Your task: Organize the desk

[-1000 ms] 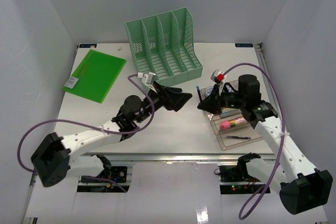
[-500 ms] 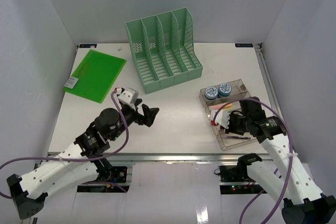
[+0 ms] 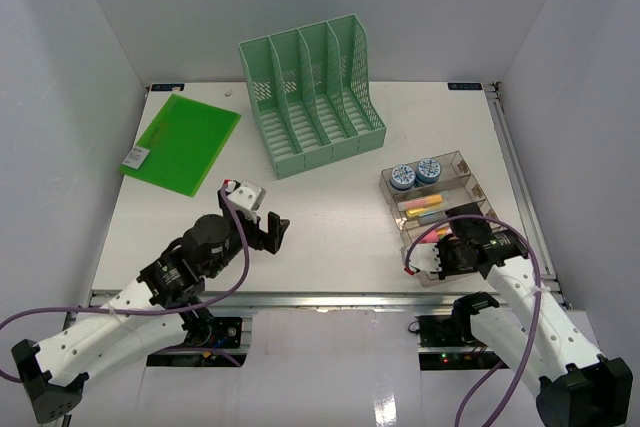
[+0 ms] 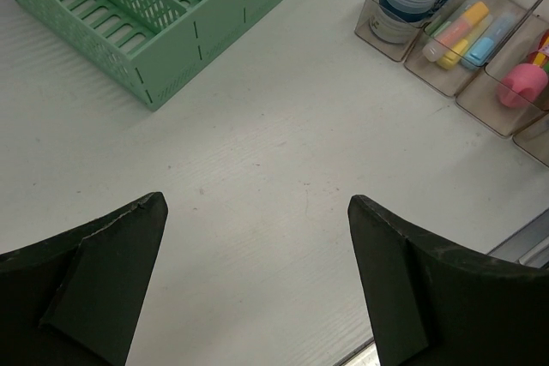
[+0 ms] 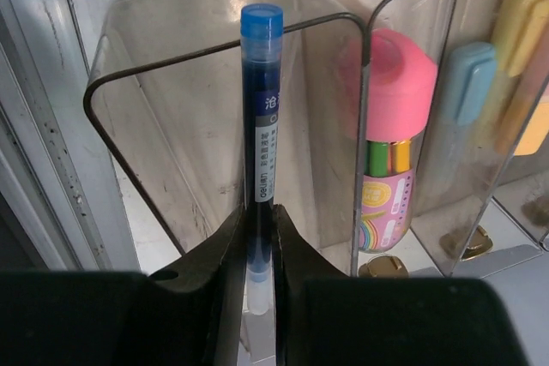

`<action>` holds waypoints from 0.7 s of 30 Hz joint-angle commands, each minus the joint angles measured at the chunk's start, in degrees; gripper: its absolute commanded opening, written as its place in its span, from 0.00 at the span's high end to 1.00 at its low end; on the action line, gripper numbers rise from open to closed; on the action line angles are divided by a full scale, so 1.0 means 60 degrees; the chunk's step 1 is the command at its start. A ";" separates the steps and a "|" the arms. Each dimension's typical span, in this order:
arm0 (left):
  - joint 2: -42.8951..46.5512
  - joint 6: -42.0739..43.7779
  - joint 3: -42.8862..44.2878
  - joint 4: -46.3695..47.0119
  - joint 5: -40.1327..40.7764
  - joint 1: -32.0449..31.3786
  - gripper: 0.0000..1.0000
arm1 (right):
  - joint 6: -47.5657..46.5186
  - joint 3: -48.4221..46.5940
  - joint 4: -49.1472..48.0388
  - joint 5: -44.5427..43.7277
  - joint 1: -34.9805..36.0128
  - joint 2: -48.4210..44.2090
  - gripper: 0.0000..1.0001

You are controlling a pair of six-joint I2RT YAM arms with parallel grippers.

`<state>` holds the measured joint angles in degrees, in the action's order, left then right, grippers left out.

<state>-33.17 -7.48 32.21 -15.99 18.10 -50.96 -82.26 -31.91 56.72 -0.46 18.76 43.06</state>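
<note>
The desk (image 3: 330, 222) is a white tabletop with a metal front rail. My left gripper (image 3: 276, 231) is open and empty over its bare middle; in the left wrist view (image 4: 257, 203) the jaws stand wide apart above the white surface. My right gripper (image 3: 450, 253) is shut on a blue pen (image 5: 260, 109) and holds it at the nearest compartment of the clear stepped tray (image 3: 470, 172). In the right wrist view (image 5: 257, 212) the pen points into that compartment (image 5: 171, 126).
A green slotted file rack (image 3: 310, 92) stands at the back centre and shows in the left wrist view (image 4: 171, 15). A green folder (image 3: 182, 142) lies at the back left. The tray holds two blue-lidded rolls (image 3: 415, 173), highlighters (image 3: 425, 207) and a pink-capped tube (image 5: 386, 117).
My left arm has drawn back toward the near left edge with its gripper open. My right gripper has come down from left of the tray to its nearest compartment, holding the pen.
</note>
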 commanded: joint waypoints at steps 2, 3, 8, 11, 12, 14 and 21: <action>0.0180 0.0051 0.0023 -0.0068 0.0305 0.0041 0.02 | -0.0783 0.0273 -0.0372 -0.0835 -0.0045 -0.0127 0.52; 0.0162 0.0029 0.0026 -0.0080 0.0351 0.0041 0.02 | -0.0769 0.0196 -0.0383 -0.0755 -0.0054 -0.0148 0.44; 0.0021 -0.0303 0.0071 -0.0218 0.0898 0.0041 0.02 | -0.0392 -0.0911 -0.0240 -0.0136 -0.0072 -0.0127 0.28; -0.0090 -0.1144 0.0201 -0.0544 0.1642 0.0041 0.02 | 0.0096 -0.1985 0.0154 0.0882 -0.0080 0.0095 0.26; -0.0170 -0.1367 0.0252 -0.0676 0.1854 0.0050 0.02 | 0.0432 -0.2445 0.0306 0.1328 -0.0080 0.0252 0.26; -0.0355 -0.1761 0.0354 -0.0943 0.2242 0.0081 0.02 | 0.1184 -0.3413 0.0605 0.2265 -0.0080 0.0599 0.26; -0.1505 -0.2675 0.0667 -0.1336 -0.0756 0.3354 0.02 | 0.3960 -0.4047 -0.0257 0.7197 -0.0080 0.2507 0.26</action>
<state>-38.08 -18.54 33.57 -21.92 25.83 -44.02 -71.35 -56.00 58.16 21.55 18.39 52.01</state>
